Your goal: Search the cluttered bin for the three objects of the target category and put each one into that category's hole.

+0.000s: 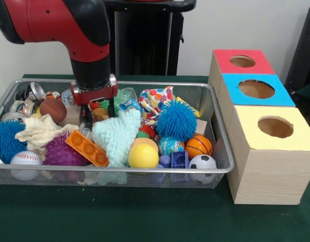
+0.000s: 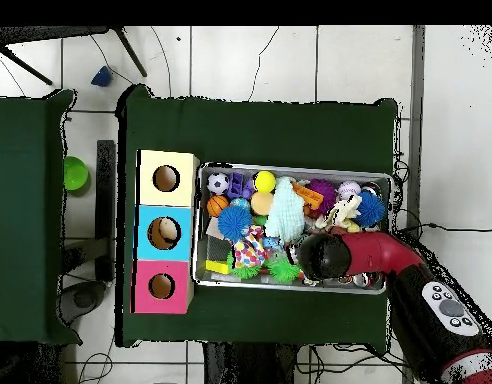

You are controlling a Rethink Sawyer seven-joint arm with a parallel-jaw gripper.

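Front view: gripper (image 1: 97, 112) lowered into the wire bin (image 1: 215, 132) near its far edge, fingers buried among toys, spread open. Around it: brown ball (image 1: 53, 109), mint knitted cloth (image 1: 117, 135), orange brick (image 1: 86, 148), blue spiky ball (image 1: 175, 120). Beside the bin: red (image 1: 242, 61), blue (image 1: 256, 89) and yellow (image 1: 274, 127) holed boxes. No legible writing.

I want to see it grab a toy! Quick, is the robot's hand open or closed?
Hand: open; it is down among the toys in the bin, fingertips hidden.
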